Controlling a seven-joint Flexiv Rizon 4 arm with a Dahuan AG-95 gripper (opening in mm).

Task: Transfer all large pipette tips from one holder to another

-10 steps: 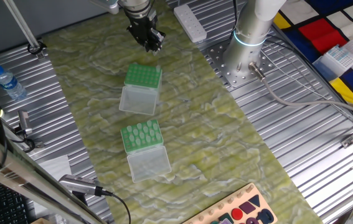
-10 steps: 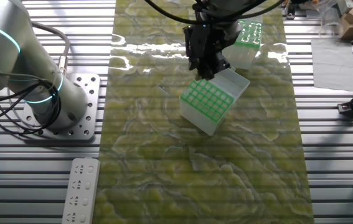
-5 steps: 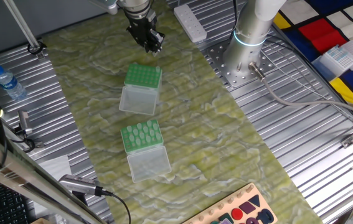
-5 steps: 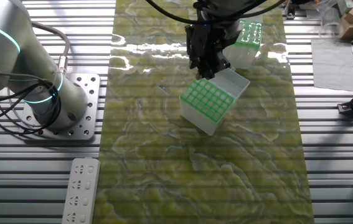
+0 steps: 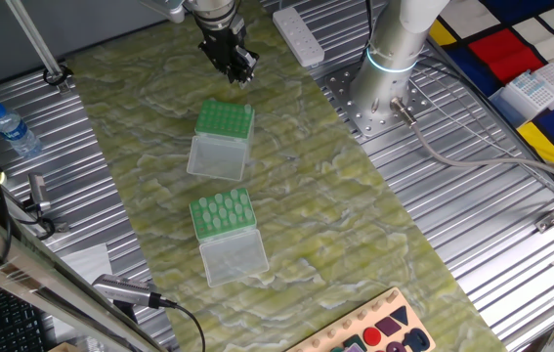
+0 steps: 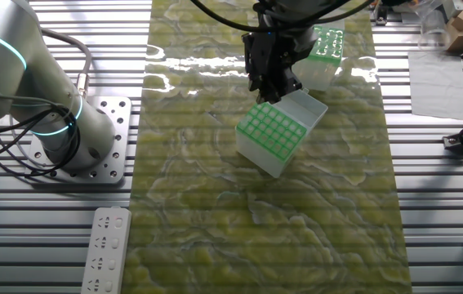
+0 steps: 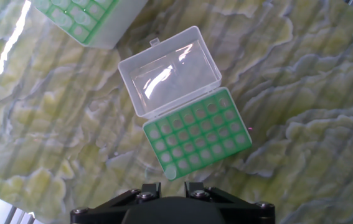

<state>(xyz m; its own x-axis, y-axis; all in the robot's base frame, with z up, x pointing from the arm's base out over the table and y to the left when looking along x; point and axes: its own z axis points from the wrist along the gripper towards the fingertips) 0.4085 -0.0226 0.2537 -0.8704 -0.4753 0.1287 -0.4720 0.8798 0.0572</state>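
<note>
One fixed view shows, nearest, a green-topped box [image 5: 222,215] with its clear lid open, its holes filled with large pipette tips [image 5: 224,211]. Farther back stands a second green-topped box [image 5: 225,119], lid open. Beyond it hangs the gripper [image 5: 237,66]; how wide its jaws stand cannot be told.

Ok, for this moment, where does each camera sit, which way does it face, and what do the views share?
One fixed view: high, opposite the arm's base; shows the arm, gripper and both green-topped boxes.
The other fixed view: high, on the base side; gripper above the nearer box.
Hand view: looks straight down; the gripper fingers and an open-lidded green-topped box show.
Shared: that open-lidded box.
</note>
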